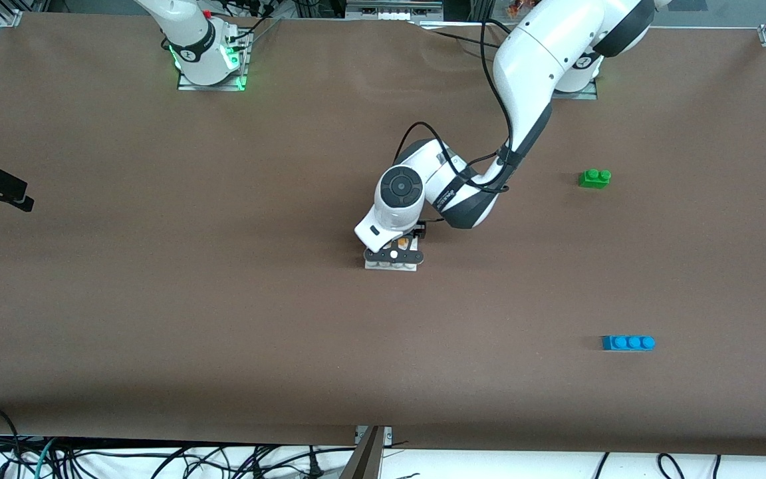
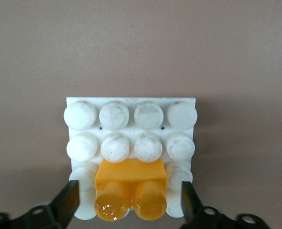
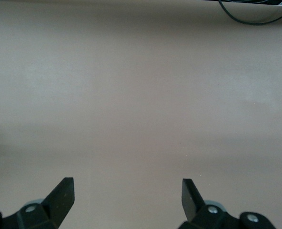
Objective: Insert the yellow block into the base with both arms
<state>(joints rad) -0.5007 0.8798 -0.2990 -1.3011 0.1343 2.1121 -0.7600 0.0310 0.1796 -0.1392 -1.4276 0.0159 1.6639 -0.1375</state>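
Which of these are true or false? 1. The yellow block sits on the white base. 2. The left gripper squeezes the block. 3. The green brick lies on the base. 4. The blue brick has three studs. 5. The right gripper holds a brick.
1. True: the yellow block sits on the base.
2. False: the left gripper is open, fingers apart from the block.
3. False: the green brick lies on the table, toward the left arm's end.
4. True: the blue brick shows three studs.
5. False: the right gripper is open and empty over bare table.
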